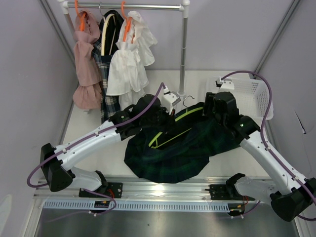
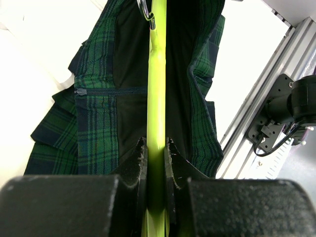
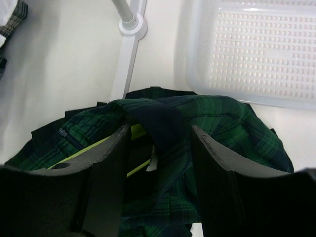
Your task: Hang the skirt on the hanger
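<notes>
A dark green plaid skirt lies on the table between the arms, with a lime-green hanger inside its waist. My left gripper is shut on the hanger's green bar, which runs away through the skirt's opening. My right gripper is open, its fingers astride a raised dark fold of the skirt's waistband, not closed on it. The hanger's bars show under the cloth in the right wrist view. In the top view the right gripper sits at the skirt's far right edge.
A clothes rail at the back holds a pink dress, a plaid garment and a white dress on hangers. Its post and foot stand just behind the skirt. A white basket sits at the right.
</notes>
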